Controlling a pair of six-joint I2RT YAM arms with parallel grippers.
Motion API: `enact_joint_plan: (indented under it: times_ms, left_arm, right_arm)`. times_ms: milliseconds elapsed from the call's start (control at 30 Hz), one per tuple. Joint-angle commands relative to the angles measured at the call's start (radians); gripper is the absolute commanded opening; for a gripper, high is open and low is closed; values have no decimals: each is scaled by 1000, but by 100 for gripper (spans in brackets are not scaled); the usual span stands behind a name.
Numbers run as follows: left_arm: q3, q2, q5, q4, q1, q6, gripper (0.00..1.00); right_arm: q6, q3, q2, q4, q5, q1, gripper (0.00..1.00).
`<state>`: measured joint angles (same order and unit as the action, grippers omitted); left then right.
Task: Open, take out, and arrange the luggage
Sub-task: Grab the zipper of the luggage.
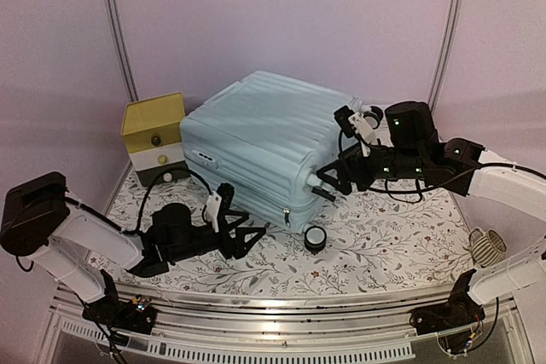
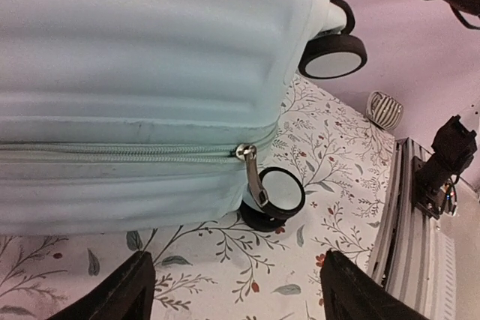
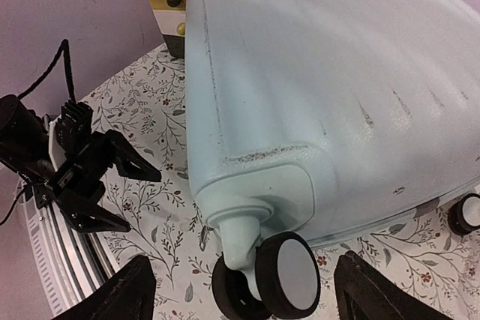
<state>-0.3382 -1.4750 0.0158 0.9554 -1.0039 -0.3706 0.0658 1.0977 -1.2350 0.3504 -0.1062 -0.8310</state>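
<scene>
Left wrist view showed the luggage (image 2: 150,50) lying flat on the floral counter (image 2: 315,162), its zipper closed. The metal zipper pull (image 2: 253,177) hung at the corner just above a caster wheel (image 2: 276,198). The left tool (image 2: 236,297) was spread and empty, lined up low with that pull, probably so it could pinch it and run the zip open. At the wheel end the right tool (image 1: 328,185) was also spread and holding nothing, close to the shell, likely placed to steady the case. A yellow-topped drawer box (image 1: 155,134) stood against its far side.
</scene>
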Motion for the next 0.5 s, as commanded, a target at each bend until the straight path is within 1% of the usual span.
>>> enact_joint_plan:
  times_ms: [0,100,167,233,333,467]
  left_arm:
    - [19,-160,59,403,-46,157,77]
    - [26,-274,24,582,-55,184,74]
    - [19,-338,7,657,-62,173,72]
    - [7,-391,1,694,-68,158,69]
    - [-34,-432,-2,662,-79,147,62]
    - [-101,-440,8,526,-82,150,58]
  right_arm:
    - [97,-55,-19,-115,-58,-3,84]
    - [108,-79,-11,-119,-55,-4,84]
    - [114,-113,10,-143,-47,-4,84]
    - [126,-147,35,-170,-32,-4,84]
    - [134,-174,54,-192,-9,-3,84]
    - [134,-181,55,-215,10,-4,84]
